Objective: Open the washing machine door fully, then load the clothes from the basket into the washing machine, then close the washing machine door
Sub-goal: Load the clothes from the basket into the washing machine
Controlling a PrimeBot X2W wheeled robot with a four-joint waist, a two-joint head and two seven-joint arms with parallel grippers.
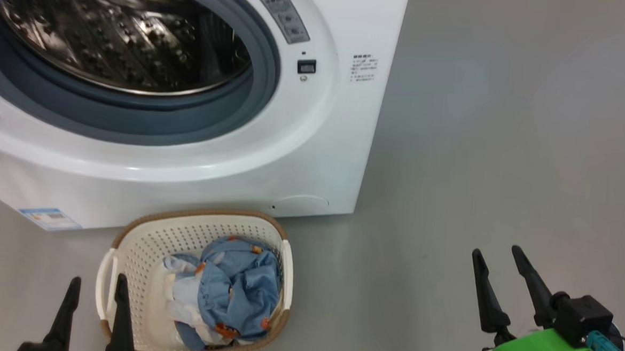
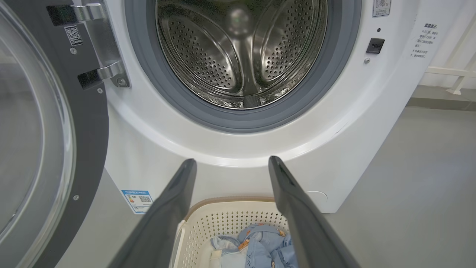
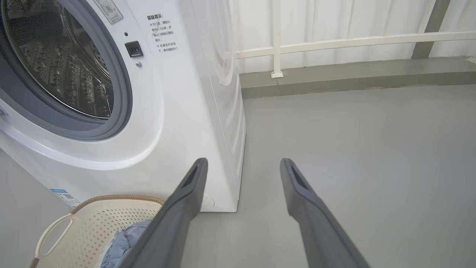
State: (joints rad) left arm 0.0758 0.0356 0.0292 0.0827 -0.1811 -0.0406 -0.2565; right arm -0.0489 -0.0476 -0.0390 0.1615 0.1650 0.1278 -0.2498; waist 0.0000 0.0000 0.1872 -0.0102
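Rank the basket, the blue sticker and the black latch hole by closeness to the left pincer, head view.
1. Basket, right beside the left pincer.
2. Blue sticker, low on the washing machine.
3. Black latch hole, higher, right of the drum.

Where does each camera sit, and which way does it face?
Head: high, looking down at washer and basket; left gripper and right gripper at bottom, open.
Left wrist: low, facing the drum over the basket; own fingers.
Right wrist: low, facing washer's corner and floor; own fingers.
Shared: all see basket and clothes.
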